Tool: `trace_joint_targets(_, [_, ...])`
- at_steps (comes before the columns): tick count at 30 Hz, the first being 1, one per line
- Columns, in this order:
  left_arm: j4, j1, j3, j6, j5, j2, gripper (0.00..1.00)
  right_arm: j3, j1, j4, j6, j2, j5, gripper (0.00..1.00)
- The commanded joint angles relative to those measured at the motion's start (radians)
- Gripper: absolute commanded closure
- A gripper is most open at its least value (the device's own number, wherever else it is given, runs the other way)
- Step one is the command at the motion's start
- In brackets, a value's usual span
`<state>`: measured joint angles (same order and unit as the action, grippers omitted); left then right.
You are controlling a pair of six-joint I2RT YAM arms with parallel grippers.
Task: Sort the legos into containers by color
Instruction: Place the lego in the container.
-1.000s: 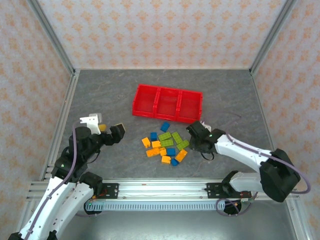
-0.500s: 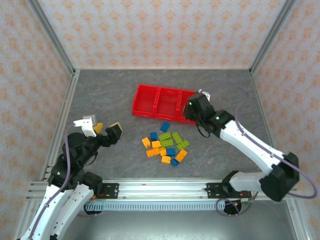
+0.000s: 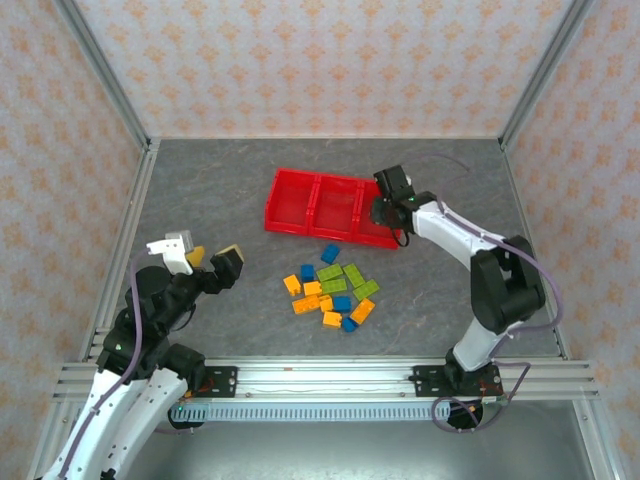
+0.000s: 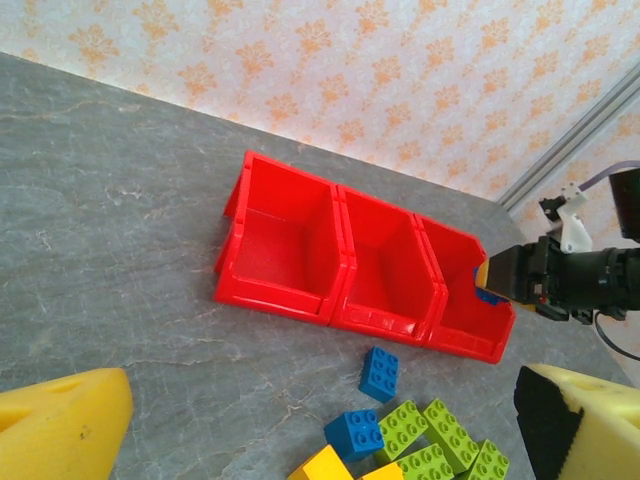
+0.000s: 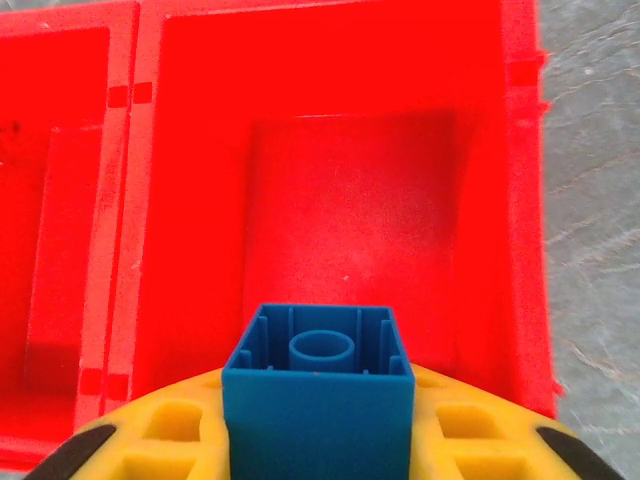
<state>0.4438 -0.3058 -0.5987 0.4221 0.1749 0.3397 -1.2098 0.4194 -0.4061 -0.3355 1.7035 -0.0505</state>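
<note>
The grey table (image 3: 200, 200) is the biggest thing here. On it sit the containers (image 3: 312, 205), three red bins joined in one row.

The right gripper (image 3: 381, 212) is over the end bin of that row, and in the right wrist view that bin's floor lies straight ahead of the jaws, with the next bin off to the jaws' left past the divider (image 5: 130, 200).

The left gripper (image 3: 208, 256) hangs well apart from all that, jaws wide apart with nothing between them. From the left wrist view one yellow pad (image 4: 60, 425) sits on each side of the frame, and the red row (image 4: 340, 260) is far out ahead of them.

The legos (image 3: 333, 290) are a loose pile of orange-yellow, lime green and blue bricks on the table. They lie out in front of the left jaws and nearer than the bins, and well back from the right jaws.

Smallest bit: one blue brick (image 5: 318, 390) clamped between the right gripper's yellow pads, hollow underside facing the camera, held above that end bin.
</note>
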Motion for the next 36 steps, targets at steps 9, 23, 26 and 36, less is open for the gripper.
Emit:
trace_joint_targets(9, [-0.048, 0.103, 0.017, -0.004, 0.007, -0.007, 0.01, -0.104, -0.001, -0.011, 0.049, 0.084, 0.000, 0.48])
trace_joint_targets(23, [-0.088, 0.124, 0.040, -0.028, 0.101, -0.018, 0.01, -0.111, 0.022, -0.116, -0.028, -0.053, -0.007, 0.09])
trace_joint_targets(26, [-0.088, 0.125, 0.039, -0.028, 0.100, -0.016, 0.01, -0.118, 0.038, -0.163, -0.061, -0.078, -0.047, 0.00])
trace_joint_targets(36, [-0.086, 0.127, 0.040, -0.026, 0.094, -0.025, 0.01, -0.028, 0.112, -0.209, -0.204, -0.242, -0.044, 0.00])
